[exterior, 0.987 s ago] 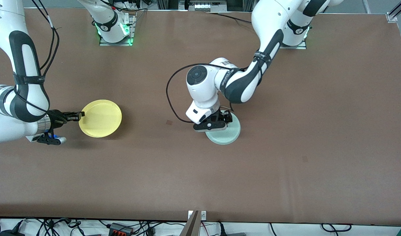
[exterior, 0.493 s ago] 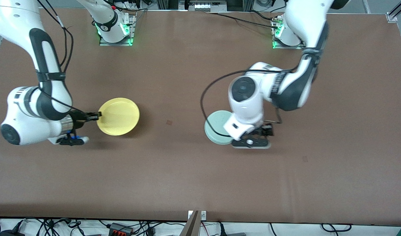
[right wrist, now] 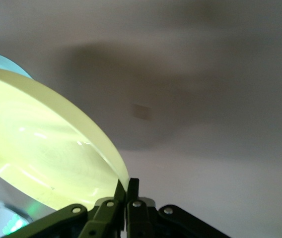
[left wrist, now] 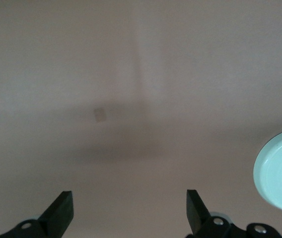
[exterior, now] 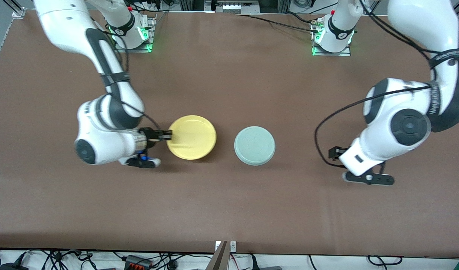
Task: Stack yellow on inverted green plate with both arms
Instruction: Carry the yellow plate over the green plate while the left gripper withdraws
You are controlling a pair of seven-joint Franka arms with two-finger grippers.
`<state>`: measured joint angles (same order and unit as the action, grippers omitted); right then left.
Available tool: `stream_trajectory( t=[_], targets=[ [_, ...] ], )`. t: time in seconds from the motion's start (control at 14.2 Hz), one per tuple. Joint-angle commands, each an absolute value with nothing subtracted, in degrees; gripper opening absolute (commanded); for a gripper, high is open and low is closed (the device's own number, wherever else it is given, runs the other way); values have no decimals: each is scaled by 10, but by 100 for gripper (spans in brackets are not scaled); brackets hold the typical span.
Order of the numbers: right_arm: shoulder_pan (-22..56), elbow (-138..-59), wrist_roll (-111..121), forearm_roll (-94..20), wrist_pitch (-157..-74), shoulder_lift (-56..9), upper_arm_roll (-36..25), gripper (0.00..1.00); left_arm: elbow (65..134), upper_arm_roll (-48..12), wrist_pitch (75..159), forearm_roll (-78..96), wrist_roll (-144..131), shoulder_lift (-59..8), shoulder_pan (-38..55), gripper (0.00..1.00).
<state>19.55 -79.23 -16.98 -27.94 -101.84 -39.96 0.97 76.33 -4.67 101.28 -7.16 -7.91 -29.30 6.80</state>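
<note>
Carrying the yellow plate (exterior: 192, 137) level is what matters here: it is pinched at its rim by the right gripper (exterior: 168, 135), clamped on the edge toward the right arm's end, above the table (exterior: 229, 210) just beside the green plate (exterior: 255, 145). The green plate lies inverted on the table, untouched. Yellow should be centred over green before it is lowered, then let go only once seated. The left gripper (left wrist: 130, 210), fingers spread and empty, is still moving away over bare table toward the left arm's end.
</note>
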Motion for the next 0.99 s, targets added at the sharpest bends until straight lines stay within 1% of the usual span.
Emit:
stream_trajectory(
  t=[0.0, 0.14, 0.21, 0.49, 0.63, 0.78, 0.92],
  targets=[
    [257, -762, -247, -312, -1091, -441, 7, 0, 895, -53, 1022, -61, -73, -182, 55, 100],
    [285, -743, -269, -375, -1139, -468, 16, 0, 937, -53, 1020, -61, -69, -130, 54, 100],
    [298, -733, -272, -397, -1150, -481, 17, 0, 943, -53, 1013, -61, -67, -113, 54, 100],
    [346, -722, -295, -440, -1220, -523, 17, 0, 935, -54, 951, -55, -53, -63, 51, 100],
    [352, -718, -296, -442, -1233, -540, 18, 0, 933, -52, 946, -47, -2, -47, 48, 100],
    [352, -712, -299, -443, -1233, -548, 18, 0, 935, -53, 945, -19, 18, -41, 18, 100],
    [360, -709, -304, -444, -1238, -553, 18, 0, 956, -53, 947, -18, 19, -17, 14, 100]
  ],
)
